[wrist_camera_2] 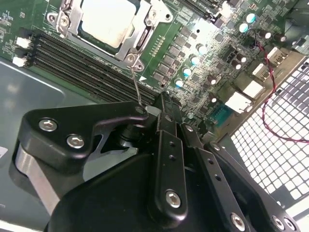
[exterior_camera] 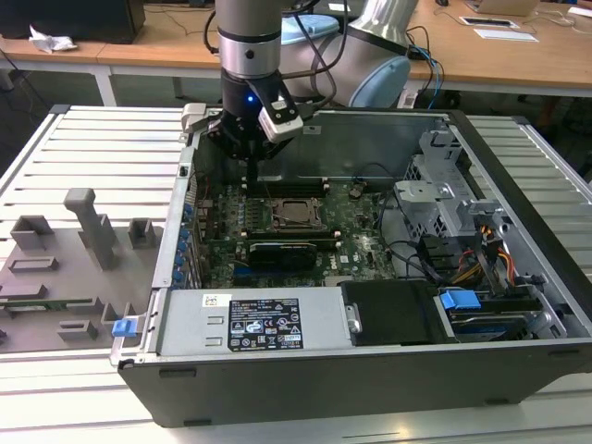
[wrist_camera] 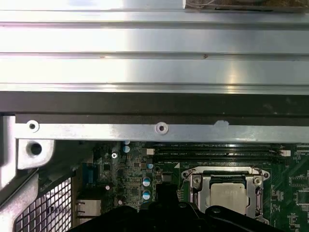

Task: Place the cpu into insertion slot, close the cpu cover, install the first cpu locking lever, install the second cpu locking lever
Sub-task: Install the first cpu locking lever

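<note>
Okay, gripper (wrist_camera_2: 149, 110) first: in the second wrist view the jaws look drawn right together, beside the free end of the thin wire locking lever (wrist_camera_2: 136, 84). The lever stands up off its hinge at the corner of the cpu cover (wrist_camera_2: 142, 29) and is not latched down.

In the exterior view the gripper (exterior_camera: 252, 176) hangs just behind the socket, inside the computer case (exterior_camera: 370, 393).

Progress, as I judge it:
- The cpu (wrist_camera_2: 108, 19) is seated flat in the insertion slot (wrist_camera_2: 58, 21). Done.
- The cover's frame lies closed over the chip's edges. Done.
- This lever is not in hand and not hooked.
- I can't tell how the other lever stands.

Containers: the open case holds the green motherboard (wrist_camera_2: 203, 63), with the empty black memory slots (wrist_camera_2: 82, 60) just beside the socket. The socket holds the cpu (wrist_camera: 231, 195) under the cpu cover (wrist_camera: 193, 181).
</note>
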`<state>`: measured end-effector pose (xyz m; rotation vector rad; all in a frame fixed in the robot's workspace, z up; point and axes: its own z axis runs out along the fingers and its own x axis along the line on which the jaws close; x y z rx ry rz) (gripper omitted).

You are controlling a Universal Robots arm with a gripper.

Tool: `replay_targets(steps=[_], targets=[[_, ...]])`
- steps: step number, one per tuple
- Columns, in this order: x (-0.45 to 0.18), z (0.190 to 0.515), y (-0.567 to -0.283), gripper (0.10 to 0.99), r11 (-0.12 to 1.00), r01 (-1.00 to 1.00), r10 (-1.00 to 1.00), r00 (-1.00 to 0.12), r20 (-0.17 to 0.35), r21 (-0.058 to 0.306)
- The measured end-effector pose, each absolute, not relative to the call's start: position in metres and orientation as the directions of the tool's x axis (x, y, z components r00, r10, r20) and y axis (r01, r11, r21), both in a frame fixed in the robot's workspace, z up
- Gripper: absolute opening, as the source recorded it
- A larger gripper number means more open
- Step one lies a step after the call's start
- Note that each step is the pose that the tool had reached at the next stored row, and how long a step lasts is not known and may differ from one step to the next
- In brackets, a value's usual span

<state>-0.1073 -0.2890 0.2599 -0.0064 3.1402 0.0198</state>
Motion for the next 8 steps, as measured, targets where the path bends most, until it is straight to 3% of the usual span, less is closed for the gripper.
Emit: replay_targets(steps=[8], targets=[[-0.101,0.2599,-0.2888,0.106,1.0,-0.004,-0.004,-1.0,-0.001,0.012]])
